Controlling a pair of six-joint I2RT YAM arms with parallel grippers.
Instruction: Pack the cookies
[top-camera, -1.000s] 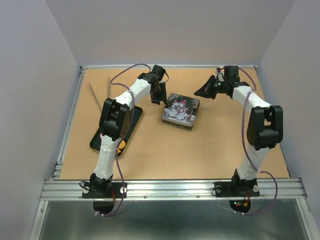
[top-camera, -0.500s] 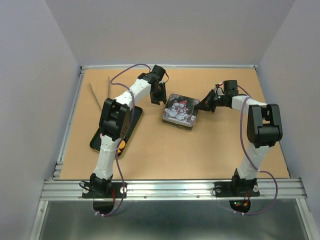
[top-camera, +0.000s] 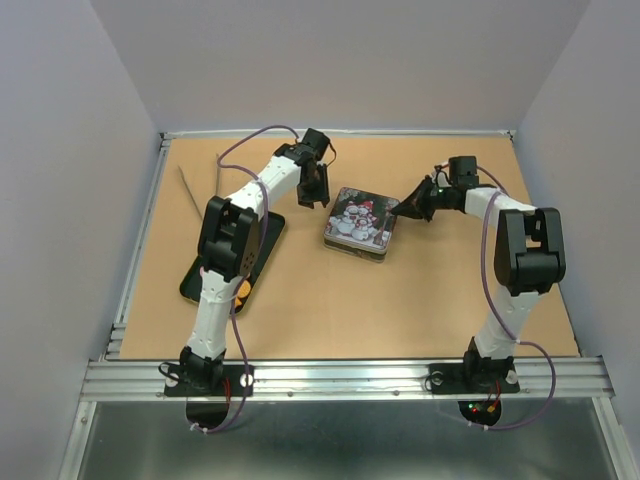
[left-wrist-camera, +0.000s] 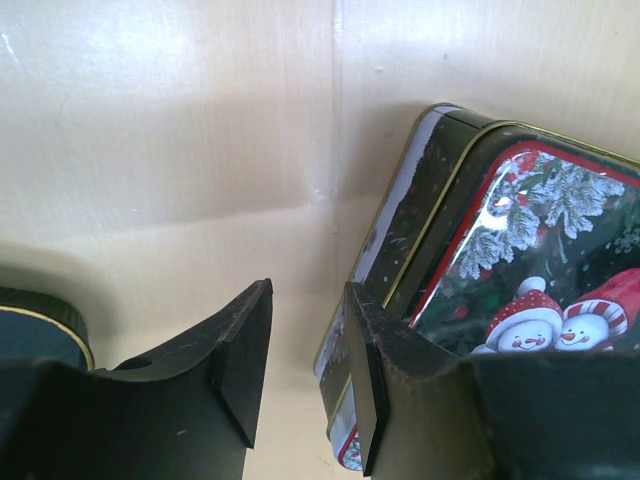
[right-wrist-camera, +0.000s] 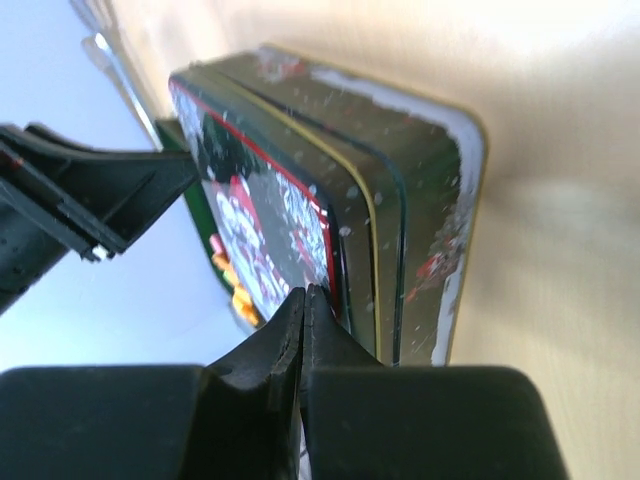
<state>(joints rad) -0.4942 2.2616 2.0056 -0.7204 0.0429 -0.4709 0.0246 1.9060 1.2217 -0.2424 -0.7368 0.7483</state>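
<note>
A: Any sight of the cookies (top-camera: 243, 291)?
B: Orange bits on the dark tray (top-camera: 197, 284) by the desk's (top-camera: 300, 300) left edge, toward the near-left corner, mostly hidden under the left arm.
A: And the snowman tin (top-camera: 361, 222)?
B: Mid-desk, lid on, squarish, turned a little off the desk edges. Nothing packed yet, by the look.
A: Left fingers (left-wrist-camera: 250, 350)?
B: Parted a little, gripping nothing; one finger just beside the tin's left wall, the other out over bare desk.
A: Right fingers (right-wrist-camera: 300, 325)?
B: Pressed shut, empty, tips at the tin's right side, level with the lid seam. Touching or just shy of it, hard to say from here.
A: So the coming move?
B: Probably prying or lifting the lid, with the tin flanked on both sides. After that, cookies lying nearward and left of the tin, well apart from the right fingers; left arm far nearer.
</note>
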